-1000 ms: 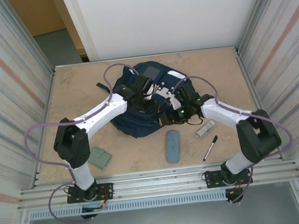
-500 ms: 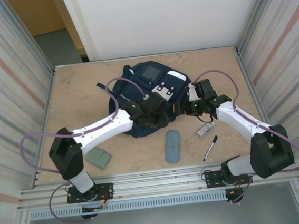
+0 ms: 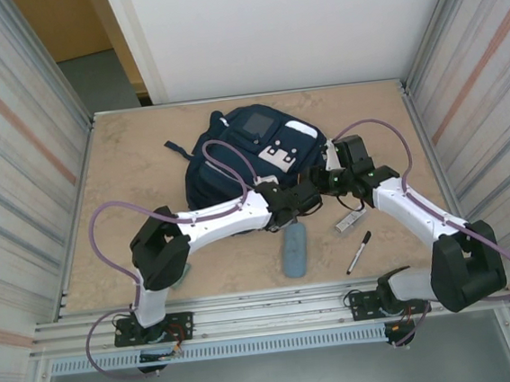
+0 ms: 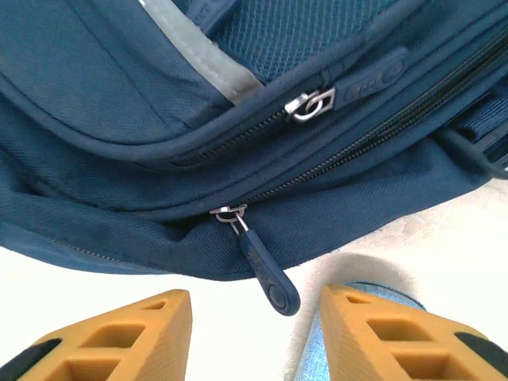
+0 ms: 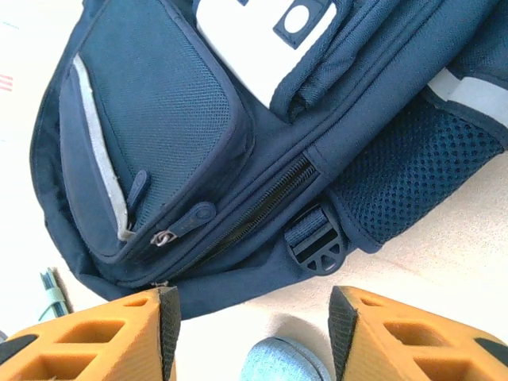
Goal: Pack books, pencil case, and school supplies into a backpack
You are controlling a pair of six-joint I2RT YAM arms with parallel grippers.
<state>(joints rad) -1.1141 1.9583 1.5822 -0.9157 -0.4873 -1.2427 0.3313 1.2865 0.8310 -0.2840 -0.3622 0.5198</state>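
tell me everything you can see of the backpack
Navy fabric backpack, lying flat on the table, far middle, front up. It has white patches, grey stripe, mesh side pocket, black buckle. Its zips look shut; one pull tab hangs at its near edge. Left tool and right tool hover there, open, gripping nothing.

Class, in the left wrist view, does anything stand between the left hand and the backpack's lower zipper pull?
Nothing visible does: the zipper pull hangs free ahead of the left hand's open fingers, with the pencil case off beside one finger.
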